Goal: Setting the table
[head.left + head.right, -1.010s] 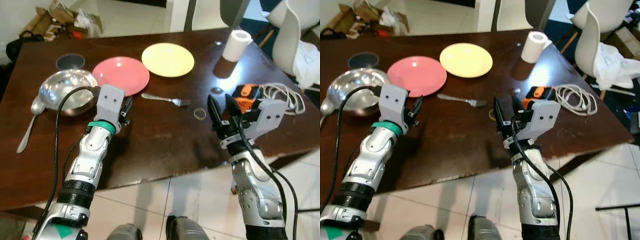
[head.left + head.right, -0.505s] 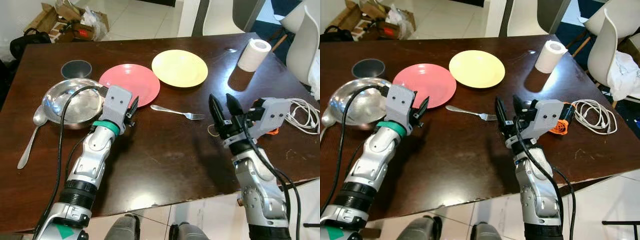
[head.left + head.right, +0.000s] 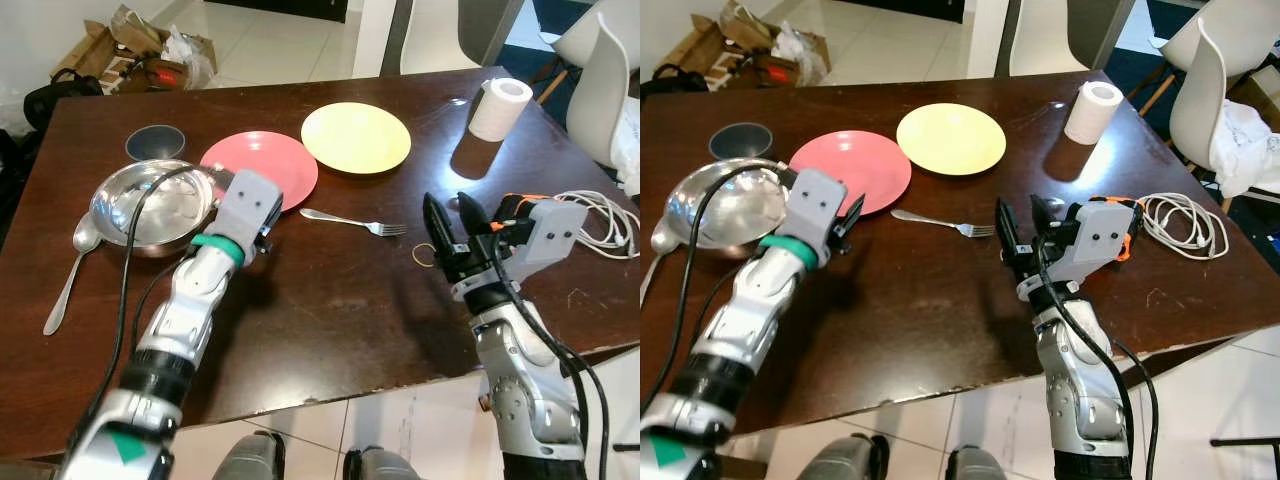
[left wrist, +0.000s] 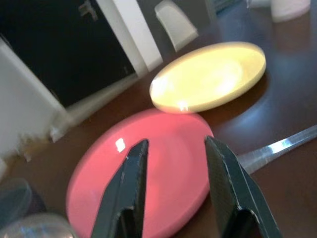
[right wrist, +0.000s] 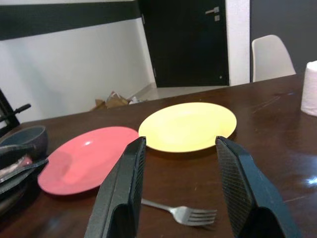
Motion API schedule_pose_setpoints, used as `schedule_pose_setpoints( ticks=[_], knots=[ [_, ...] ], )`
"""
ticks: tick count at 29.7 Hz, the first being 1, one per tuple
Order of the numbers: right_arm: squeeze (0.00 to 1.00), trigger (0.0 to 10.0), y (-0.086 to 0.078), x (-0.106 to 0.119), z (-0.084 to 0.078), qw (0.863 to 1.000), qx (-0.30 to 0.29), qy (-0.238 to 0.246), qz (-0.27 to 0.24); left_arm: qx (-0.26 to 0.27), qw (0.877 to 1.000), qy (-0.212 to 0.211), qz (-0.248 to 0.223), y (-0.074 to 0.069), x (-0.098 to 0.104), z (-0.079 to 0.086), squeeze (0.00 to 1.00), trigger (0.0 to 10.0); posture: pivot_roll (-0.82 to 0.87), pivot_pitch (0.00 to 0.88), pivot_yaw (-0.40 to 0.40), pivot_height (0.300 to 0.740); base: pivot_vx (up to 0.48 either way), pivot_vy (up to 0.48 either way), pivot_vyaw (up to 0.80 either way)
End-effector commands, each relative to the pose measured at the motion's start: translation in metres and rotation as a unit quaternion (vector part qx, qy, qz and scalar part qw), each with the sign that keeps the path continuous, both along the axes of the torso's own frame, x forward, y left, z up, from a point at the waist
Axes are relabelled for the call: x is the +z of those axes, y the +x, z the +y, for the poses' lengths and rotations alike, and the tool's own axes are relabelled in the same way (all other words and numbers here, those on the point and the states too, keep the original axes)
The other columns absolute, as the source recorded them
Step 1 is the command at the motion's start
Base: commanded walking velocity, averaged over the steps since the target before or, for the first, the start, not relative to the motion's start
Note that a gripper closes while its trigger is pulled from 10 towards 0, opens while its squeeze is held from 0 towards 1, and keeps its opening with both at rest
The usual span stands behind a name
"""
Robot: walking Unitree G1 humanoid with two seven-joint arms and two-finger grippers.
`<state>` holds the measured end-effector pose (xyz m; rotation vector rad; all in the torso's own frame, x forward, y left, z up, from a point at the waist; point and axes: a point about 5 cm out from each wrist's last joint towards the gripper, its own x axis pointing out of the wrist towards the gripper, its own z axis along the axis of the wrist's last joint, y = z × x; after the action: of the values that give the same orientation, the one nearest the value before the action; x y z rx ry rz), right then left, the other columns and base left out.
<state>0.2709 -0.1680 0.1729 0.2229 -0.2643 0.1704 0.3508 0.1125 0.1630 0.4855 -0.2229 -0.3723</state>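
Dark wooden worktop (image 3: 330, 300) not yet laid. Round pink plate (image 3: 262, 169) and round yellow plate (image 3: 356, 137) bunched at far side, silver fork (image 3: 355, 220) loose in front.

Left hand (image 3: 847, 222) open, nearing pink plate's edge. Right hand (image 3: 452, 222) open, empty, above worktop near fork.

Steel bowl (image 3: 150, 200) and steel spoon (image 3: 68, 268) lie far left. Judgement: early stage, nothing placed.

No text, label, brand, number or sign can be read anywhere in these views
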Motion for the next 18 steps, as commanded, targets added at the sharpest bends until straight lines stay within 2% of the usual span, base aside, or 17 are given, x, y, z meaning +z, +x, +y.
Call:
schedule_pose_setpoints(
  ticks=[1, 3, 4, 5, 6, 7, 8, 9, 10, 11, 12, 13, 16, 17, 18],
  knots=[
    [0.0, 10.0, 0.007, -0.002, -0.004, 1.0, -0.02, 0.012, 0.013, -0.048, 0.989, 0.135, -0.042, 0.006, -0.001, -0.017, 0.0, 10.0, 0.06, 0.006, 0.072, 0.74, 0.0, 0.0, 0.0],
    [0.0, 10.0, 0.007, -0.002, -0.004, 1.0, -0.02, 0.012, 0.013, -0.048, 0.989, 0.135, -0.042, 0.006, -0.001, -0.017, 0.0, 10.0, 0.06, 0.006, 0.072, 0.74, 0.0, 0.0, 0.0],
    [0.0, 10.0, 0.01, -0.001, -0.004, 1.0, -0.02, 0.014, 0.013, -0.069, 0.972, 0.215, -0.067, 0.009, -0.002, -0.025, 0.0, 10.0, 0.06, 0.007, 0.072, 0.74, 0.0, 0.0, 0.0],
    [0.0, 10.0, 0.012, 0.001, -0.002, 1.0, -0.016, 0.014, 0.011, -0.088, 0.948, 0.29, -0.099, 0.01, -0.003, -0.031, 0.0, 10.0, 0.07, 0.008, 0.074, 0.74, 0.0, 0.0, 0.0],
    [0.0, 10.0, 0.012, 0.001, -0.002, 1.0, -0.016, 0.014, 0.011, -0.088, 0.948, 0.29, -0.099, 0.01, -0.003, -0.031, 0.0, 10.0, 0.07, 0.008, 0.074, 0.74, 0.0, 0.0, 0.0],
    [0.0, 10.0, 0.015, 0.002, 0.0, 1.0, -0.011, 0.013, 0.008, -0.102, 0.924, 0.352, -0.113, 0.012, -0.007, -0.033, 0.0, 10.0, 0.07, 0.011, 0.075, 0.74, 0.0, 0.0, 0.0],
    [0.0, 10.0, 0.017, 0.005, 0.002, 1.0, -0.005, 0.012, 0.006, -0.115, 0.905, 0.393, -0.117, 0.013, -0.012, -0.035, 0.0, 10.0, 0.07, 0.013, 0.074, 0.74, 0.0, 0.0, 0.0],
    [0.0, 10.0, 0.017, 0.005, 0.002, 1.0, -0.005, 0.012, 0.006, -0.115, 0.905, 0.393, -0.117, 0.013, -0.012, -0.035, 0.0, 10.0, 0.07, 0.013, 0.074, 0.74, 0.0, 0.0, 0.0],
    [0.0, 10.0, 0.02, 0.007, 0.004, 1.0, 0.001, 0.011, 0.003, -0.114, 0.888, 0.43, -0.119, 0.014, -0.017, -0.035, 0.0, 10.0, 0.07, 0.015, 0.073, 0.74, 0.0, 0.0, 0.0],
    [0.0, 10.0, 0.02, 0.007, 0.004, 1.0, 0.001, 0.011, 0.003, -0.114, 0.888, 0.43, -0.119, 0.014, -0.017, -0.035, 0.0, 10.0, 0.07, 0.015, 0.073, 0.74, 0.0, 0.0, 0.0],
    [0.0, 10.0, 0.022, 0.01, 0.005, 1.0, 0.007, 0.012, -0.001, -0.109, 0.878, 0.453, -0.107, 0.016, -0.023, -0.033, 0.0, 10.0, 0.07, 0.019, 0.067, 0.74, 0.0, 0.0, 0.0],
    [0.0, 10.0, 0.022, 0.01, 0.005, 1.0, 0.007, 0.012, -0.001, -0.109, 0.878, 0.453, -0.107, 0.016, -0.023, -0.033, 0.0, 10.0, 0.07, 0.019, 0.067, 0.74, 0.0, 0.0, 0.0],
    [0.0, 10.0, 0.026, 0.015, 0.008, 1.0, 0.014, 0.013, -0.005, -0.104, 0.867, 0.478, -0.091, 0.018, -0.031, -0.031, 0.0, 10.0, 0.08, 0.023, 0.063, 0.74, 0.0, 0.0, 0.0],
    [0.0, 10.0, 0.026, 0.015, 0.008, 1.0, 0.014, 0.013, -0.005, -0.104, 0.867, 0.478, -0.091, 0.018, -0.031, -0.031, 0.0, 10.0, 0.08, 0.023, 0.063, 0.74, 0.0, 0.0, 0.0],
    [0.0, 10.0, 0.028, 0.017, 0.009, 1.0, 0.018, 0.016, -0.007, -0.101, 0.868, 0.482, -0.066, 0.019, -0.039, -0.029, 0.0, 10.0, 0.08, 0.024, 0.059, 0.74, 0.0, 0.0, 0.0]
  ],
)
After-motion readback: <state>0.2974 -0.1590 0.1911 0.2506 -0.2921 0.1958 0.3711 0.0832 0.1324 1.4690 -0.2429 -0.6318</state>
